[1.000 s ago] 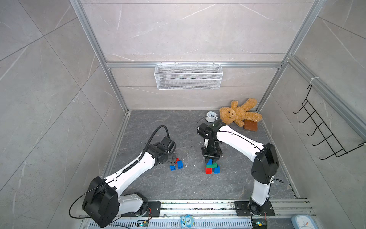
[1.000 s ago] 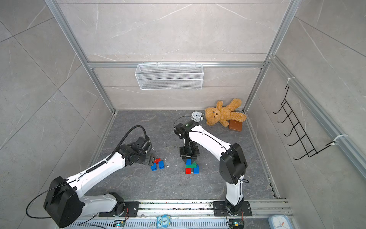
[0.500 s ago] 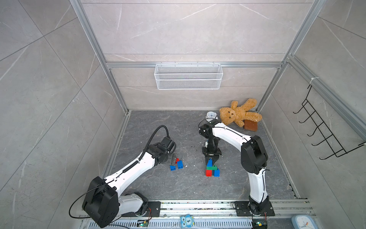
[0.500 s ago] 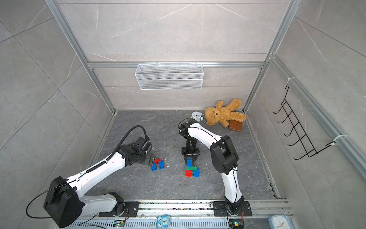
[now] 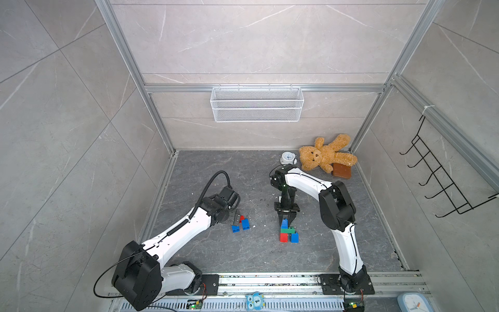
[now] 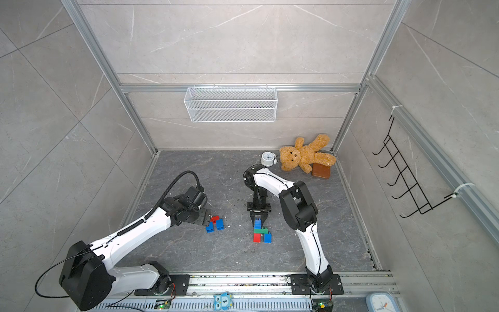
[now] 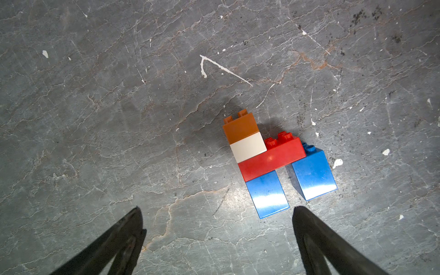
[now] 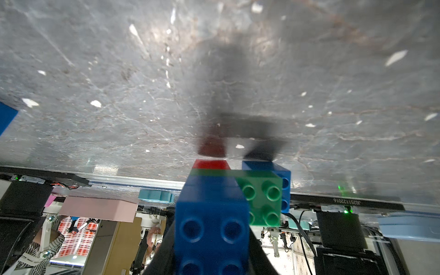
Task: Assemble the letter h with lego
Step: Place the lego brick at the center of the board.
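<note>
A lego assembly sits mid-floor in both top views: a blue brick (image 5: pixel 284 223) over a green brick (image 5: pixel 287 231), with a red brick (image 5: pixel 283 238) and a blue one (image 5: pixel 294 238) as legs. My right gripper (image 5: pixel 285 219) is shut on that top blue brick (image 8: pixel 210 214); whether the legs touch the floor I cannot tell. To the left lies a second cluster: brown (image 7: pixel 240 126), white (image 7: pixel 248 147) and red (image 7: pixel 271 159) bricks with two blue bricks (image 7: pixel 267 192). My left gripper (image 7: pixel 216 210) stands open just short of it, nothing between its fingers.
A teddy bear (image 5: pixel 324 156), a small alarm clock (image 5: pixel 287 157) and a smooth brown block (image 5: pixel 341 170) sit at the back right corner. A wire basket (image 5: pixel 256 104) hangs on the back wall, a hook rack (image 5: pixel 445 183) on the right wall.
The right arm's elbow has swung left while its gripper stayed shut on the top blue brick. The left arm has not moved.
</note>
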